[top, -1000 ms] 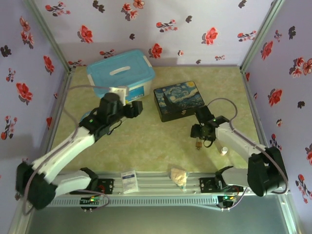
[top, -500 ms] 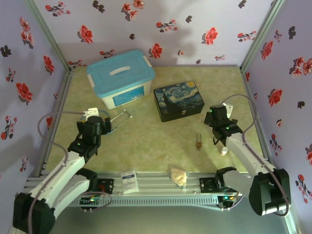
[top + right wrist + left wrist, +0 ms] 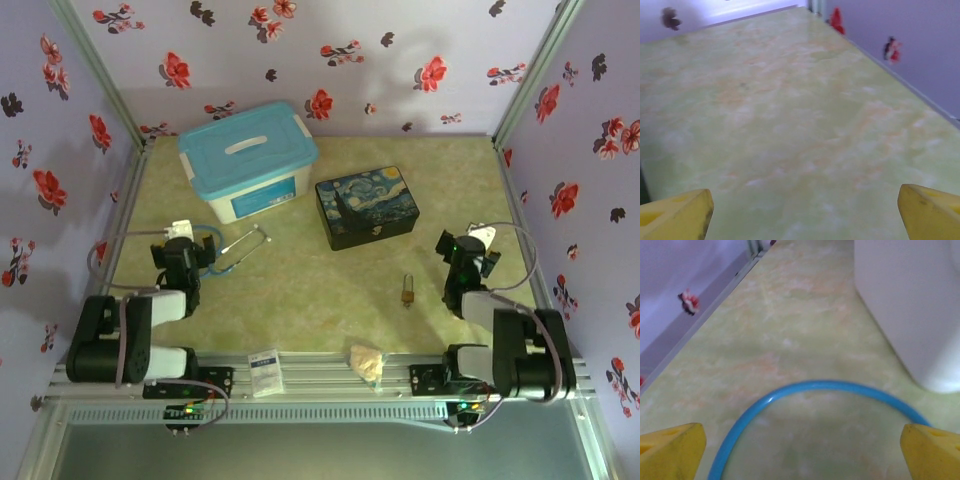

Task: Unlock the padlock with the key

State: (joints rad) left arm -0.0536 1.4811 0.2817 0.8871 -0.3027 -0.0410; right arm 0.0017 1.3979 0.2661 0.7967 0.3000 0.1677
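Left gripper (image 3: pixel 802 452) spread wide over a blue tube (image 3: pixel 810 386), with the bin (image 3: pixel 910 305) close at right. Right gripper (image 3: pixel 805 212) likewise parted above bare mat (image 3: pixel 790 100). The padlock (image 3: pixel 407 291) lies on open mat before the box (image 3: pixel 366 207), well apart from both.

The left arm (image 3: pixel 118 325) is folded tight over its base at the near left corner of the table (image 3: pixel 320 290). The left gripper (image 3: pixel 186 248) sits low near the left edge and points to the far side, its yellow fingers (image 3: pixel 671 450) spread wide apart and holding nothing. The right arm (image 3: pixel 520 340) is folded the same way at the near right corner, and the right gripper (image 3: pixel 466 252) is low near the right edge, its yellow fingers (image 3: pixel 675 215) also wide apart and empty.
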